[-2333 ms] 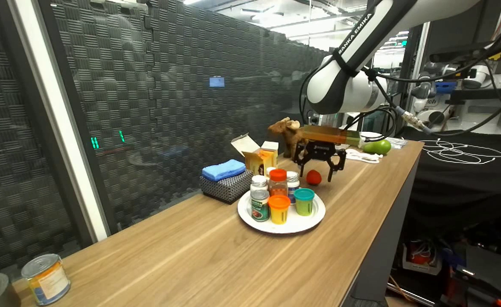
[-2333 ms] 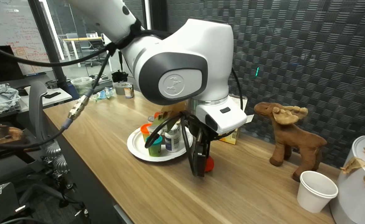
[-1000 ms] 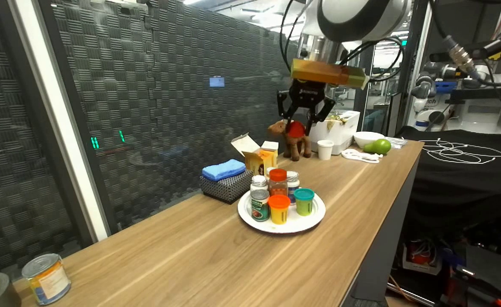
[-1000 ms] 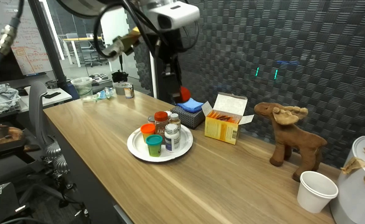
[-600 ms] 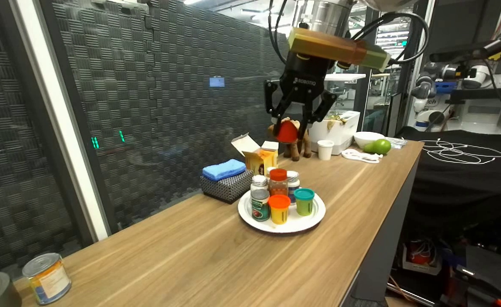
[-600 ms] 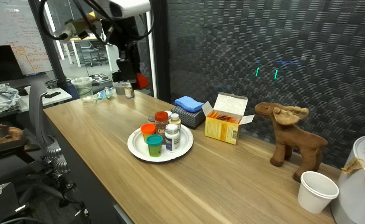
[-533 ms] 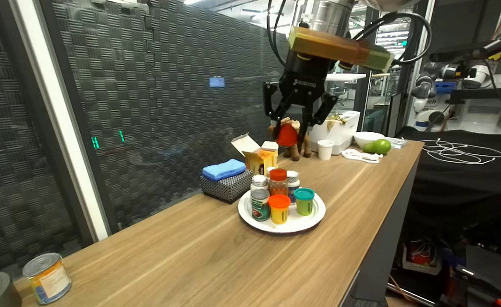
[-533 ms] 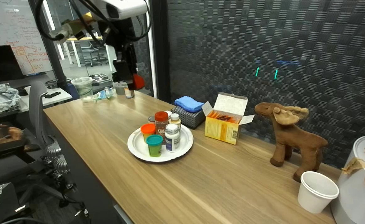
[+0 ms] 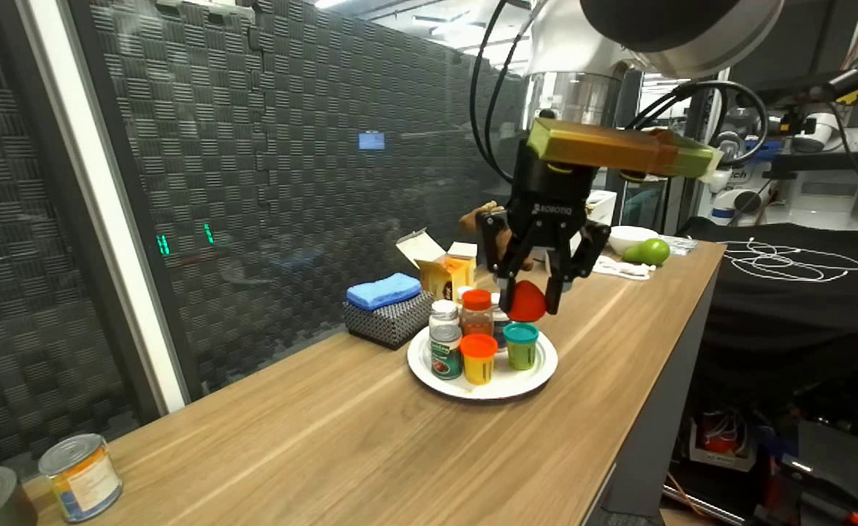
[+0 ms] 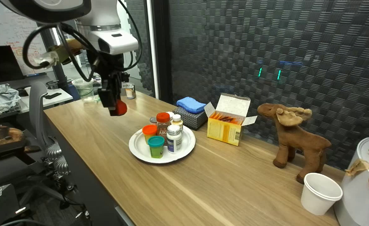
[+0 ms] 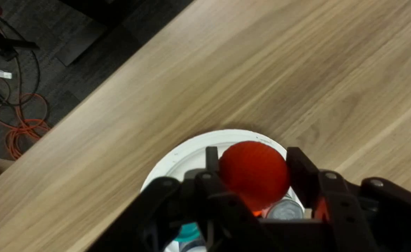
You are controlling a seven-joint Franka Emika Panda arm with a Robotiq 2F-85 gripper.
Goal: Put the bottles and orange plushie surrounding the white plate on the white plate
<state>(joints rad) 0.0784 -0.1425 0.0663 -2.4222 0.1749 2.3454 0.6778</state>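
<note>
The claw (image 9: 529, 304) is part-way closed and has the orange plushie (image 11: 254, 173) gripped — one finger to each side, plushie right at the tips, well up off the table (image 10: 222, 188). In an exterior view the white plate (image 10: 187, 142) sits lower and to the right of the claw; in an exterior view the plushie shows just above the teal-lidded tub (image 9: 521, 351). Wrist view has the plushie in front of the plate — exact height over it, can't tell.

Upright on the plate, bunched: teal-lidded tub right, orange-lidded tub (image 9: 478, 363) near, green-labelled jar (image 9: 446, 359) near left, white-capped bottle (image 9: 443, 314) behind that, red-capped bottle (image 9: 476, 321) mid, white bottle (image 9: 499, 334) far right, partly hidden. Left of plate: blue cloth (image 9: 383, 291) on patterned box (image 9: 385, 321). Yellow box (image 9: 447, 277) farther off.
</note>
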